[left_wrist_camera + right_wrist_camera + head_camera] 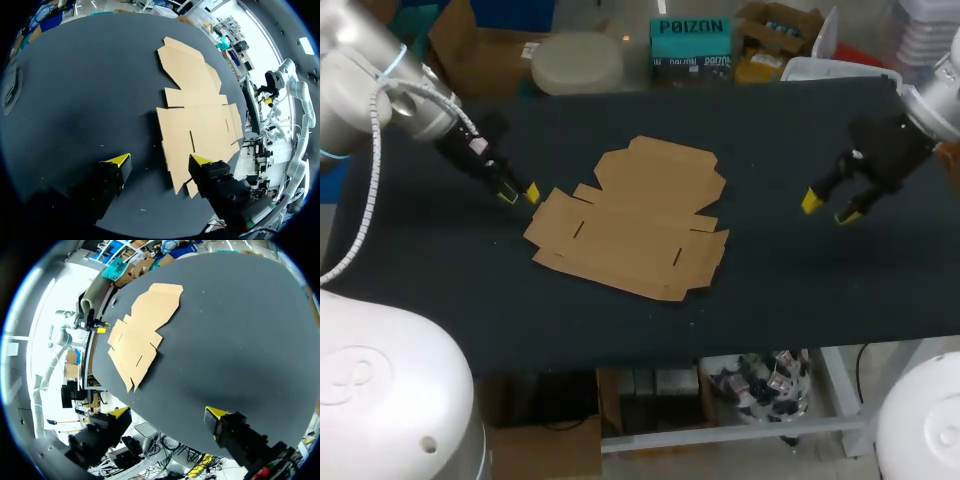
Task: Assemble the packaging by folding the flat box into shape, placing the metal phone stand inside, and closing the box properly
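The box (635, 215) lies flat and unfolded mid-frame on the table (440, 290). The left gripper (518, 193), fingers apart, sits just beside its left corner. The right gripper (828, 207), also apart, is well off at right.

Nothing readable on my table (790, 290), honestly. The flat box (638, 222) is just plain brown cardboard, with no print, label or number I can make out on it from any of my cameras.
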